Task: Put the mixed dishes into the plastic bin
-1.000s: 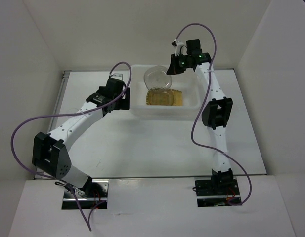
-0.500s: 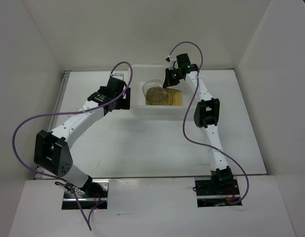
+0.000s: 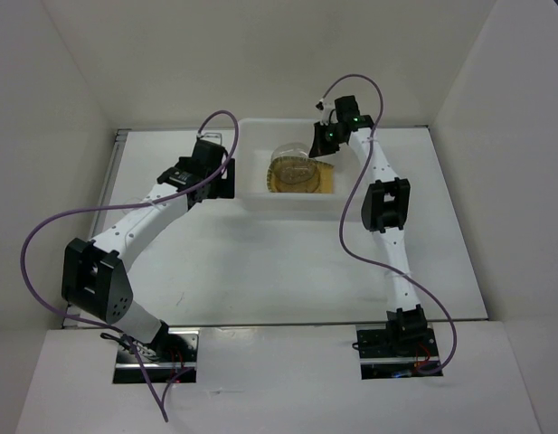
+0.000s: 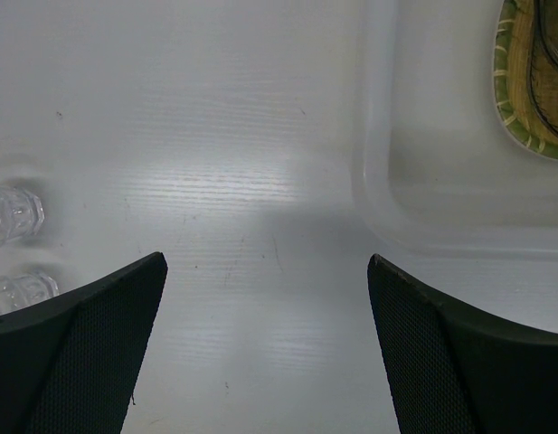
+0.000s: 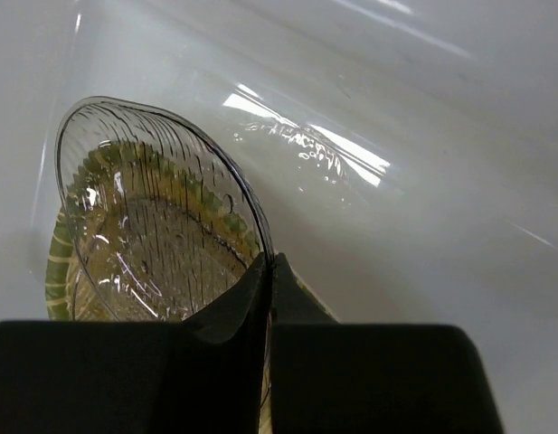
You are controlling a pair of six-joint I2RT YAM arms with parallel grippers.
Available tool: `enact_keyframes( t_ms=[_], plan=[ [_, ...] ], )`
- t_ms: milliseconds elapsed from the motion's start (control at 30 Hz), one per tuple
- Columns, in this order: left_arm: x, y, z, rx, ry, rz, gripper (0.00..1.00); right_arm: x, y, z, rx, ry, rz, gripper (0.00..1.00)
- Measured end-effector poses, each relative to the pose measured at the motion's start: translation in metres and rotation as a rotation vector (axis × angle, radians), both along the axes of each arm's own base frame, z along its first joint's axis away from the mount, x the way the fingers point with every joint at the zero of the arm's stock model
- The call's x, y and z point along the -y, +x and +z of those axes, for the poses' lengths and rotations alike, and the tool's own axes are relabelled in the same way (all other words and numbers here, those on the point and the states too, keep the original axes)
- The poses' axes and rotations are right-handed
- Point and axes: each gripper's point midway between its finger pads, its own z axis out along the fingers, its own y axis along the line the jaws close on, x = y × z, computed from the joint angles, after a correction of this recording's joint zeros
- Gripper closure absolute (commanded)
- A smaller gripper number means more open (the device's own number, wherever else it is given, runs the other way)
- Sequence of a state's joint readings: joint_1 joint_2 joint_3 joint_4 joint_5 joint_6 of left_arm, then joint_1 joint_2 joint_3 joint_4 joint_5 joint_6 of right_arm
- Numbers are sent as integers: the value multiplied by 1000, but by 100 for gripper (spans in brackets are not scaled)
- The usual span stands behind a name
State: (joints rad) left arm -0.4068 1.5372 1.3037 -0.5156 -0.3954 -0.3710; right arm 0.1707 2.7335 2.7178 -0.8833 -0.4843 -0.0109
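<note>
Nearest me, the left tool (image 4: 267, 262) is hovering over the white counter (image 4: 215, 136). Its two black fingers (image 4: 89, 344) are spread wide with nothing between them. Two tiny clear faceted cups are sitting on the counter off to one side of that tool, outside the tub. On the tool's other side, a rounded corner of the large translucent white plastic bin (image 4: 378, 190) is showing just beside it.

Further back, inside the bin, the tan-yellow fan-shaped plate (image 3: 319, 183) is lying flat on the floor. Over it, the right tool (image 5: 266, 264) is pinching the rim of a small round smoky-grey translucent dish (image 5: 152, 226), fingers clenched tight on the edge. The dish is tilting above the plate, whose green-and-tan pattern is showing through it. Whether the two are touching, I cannot tell.
</note>
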Motion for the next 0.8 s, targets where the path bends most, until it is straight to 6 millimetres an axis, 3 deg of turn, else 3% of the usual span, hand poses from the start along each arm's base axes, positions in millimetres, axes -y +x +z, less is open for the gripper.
enact_keyframes(
  t_ms=[67,100,133,267,367,500,667,733,800],
  plan=[
    [-1,0,0,0,0,3,2,5,-3,-1,-15,-12,-13,92],
    [-1,0,0,0,0,4,2,6,-4,-2,-21,-19,-19,82],
    [-2,1,0,0,0,5,2,8,-6,-2,-27,-26,-25,45],
    [-5,1,1,1,-1,13,2,16,-13,-16,-63,-73,-44,28],
    [-9,2,1,1,-3,22,2,18,-18,-22,-89,-81,-45,29],
    [-14,3,4,8,-11,33,2,23,-24,-4,-79,-96,-55,29],
    [-17,3,12,24,-28,35,2,31,-36,69,13,-86,-69,30],
    [-17,2,15,32,-35,33,2,31,-44,101,68,-79,-69,25],
    [-16,1,19,41,-41,30,2,33,-52,120,100,-83,-72,25]
  ],
)
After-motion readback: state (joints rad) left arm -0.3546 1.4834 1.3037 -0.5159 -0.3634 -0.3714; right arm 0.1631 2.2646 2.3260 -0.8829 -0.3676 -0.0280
